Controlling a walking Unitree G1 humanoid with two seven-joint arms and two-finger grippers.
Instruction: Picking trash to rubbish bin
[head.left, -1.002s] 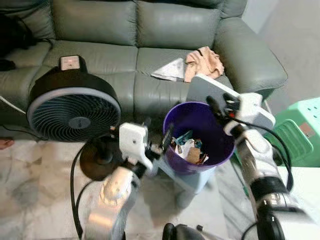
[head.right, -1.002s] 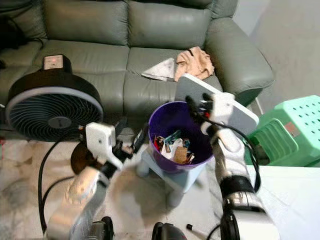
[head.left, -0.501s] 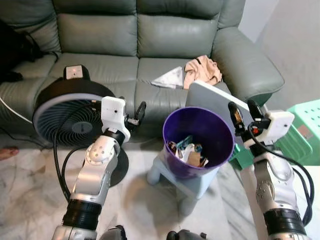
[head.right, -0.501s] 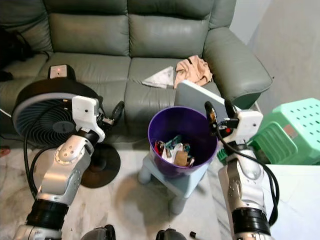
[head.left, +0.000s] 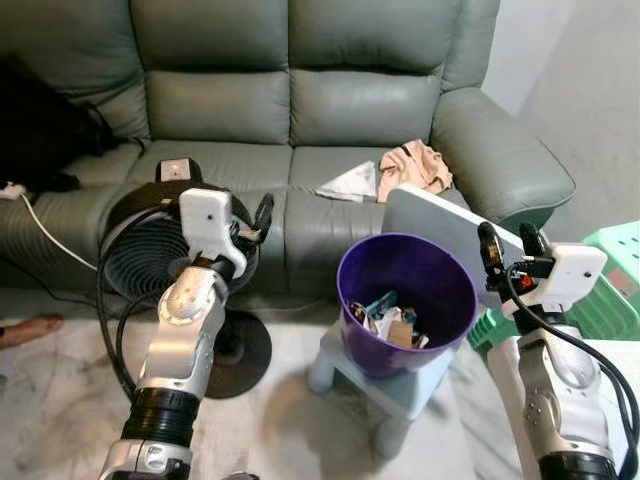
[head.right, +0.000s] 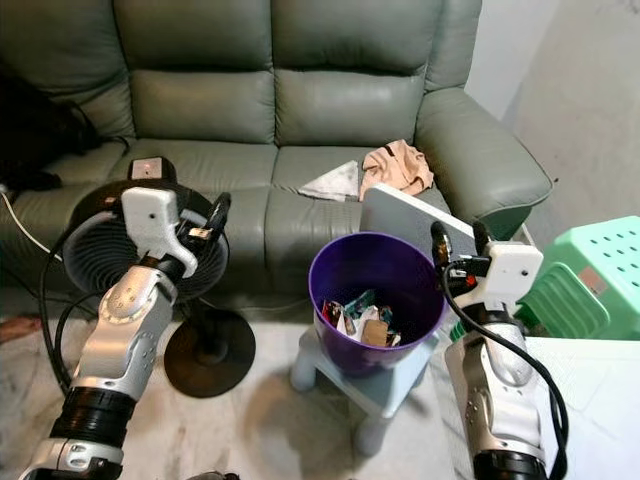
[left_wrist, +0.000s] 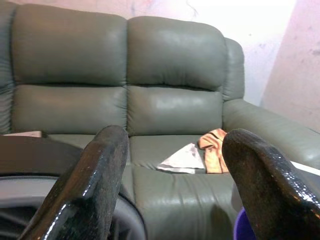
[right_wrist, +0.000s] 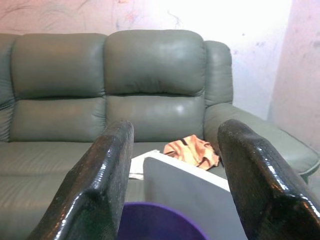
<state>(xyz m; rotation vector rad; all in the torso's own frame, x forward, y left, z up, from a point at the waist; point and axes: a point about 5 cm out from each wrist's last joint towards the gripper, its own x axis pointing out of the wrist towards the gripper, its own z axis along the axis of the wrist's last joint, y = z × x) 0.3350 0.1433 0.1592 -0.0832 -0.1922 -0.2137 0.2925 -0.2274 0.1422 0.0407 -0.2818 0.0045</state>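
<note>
Between pickups, both grippers empty.
Left gripper (head.left: 262, 215) gapes wide in front of the fan, right gripper (head.left: 508, 249) beside the purple bin (head.left: 407, 300); next likely the paper scrap (head.left: 350, 182) on the sofa (head.left: 300, 110) seat's front edge.

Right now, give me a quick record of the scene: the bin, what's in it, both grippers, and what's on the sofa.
bin: purple, upright on a small pale stool in front of the sofa
bin contents: mixed wrappers and scraps at the bottom
left gripper: open, empty, raised in front of the fan
right gripper: open, empty, beside the bin's rim
sofa: grey-green, holding a peach cloth and a pale paper
</note>
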